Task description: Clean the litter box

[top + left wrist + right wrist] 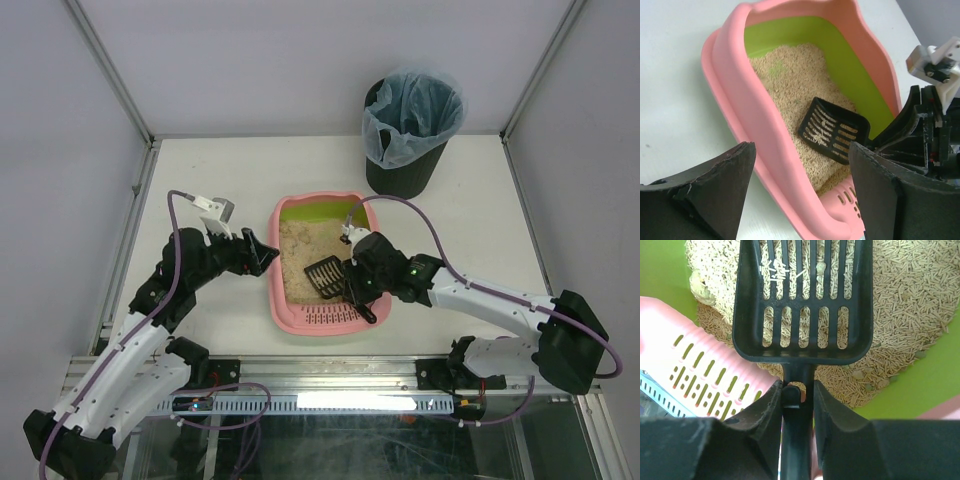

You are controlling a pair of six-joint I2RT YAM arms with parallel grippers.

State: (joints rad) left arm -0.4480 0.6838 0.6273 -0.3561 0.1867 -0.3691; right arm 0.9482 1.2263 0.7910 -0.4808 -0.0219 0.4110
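Observation:
The pink litter box [285, 305] with a lime-green far end and beige litter [296, 255] lies at the table's middle. My right gripper [358, 283] is shut on the handle of the black slotted scoop [325, 276], whose head lies over the litter; the right wrist view shows the scoop [802, 300] with a few litter grains on its slots and my fingers [765, 410] clamped on its handle. My left gripper [268, 254] is open, its jaws well above the box's left rim [770, 150], not closed on it. The slotted rim [705, 375] is at the near end.
A black round bin [405, 130] with a bluish bag stands at the back right. Metal frame posts rise at the table's far corners. A small clump [700, 287] lies at the litter's edge in the right wrist view.

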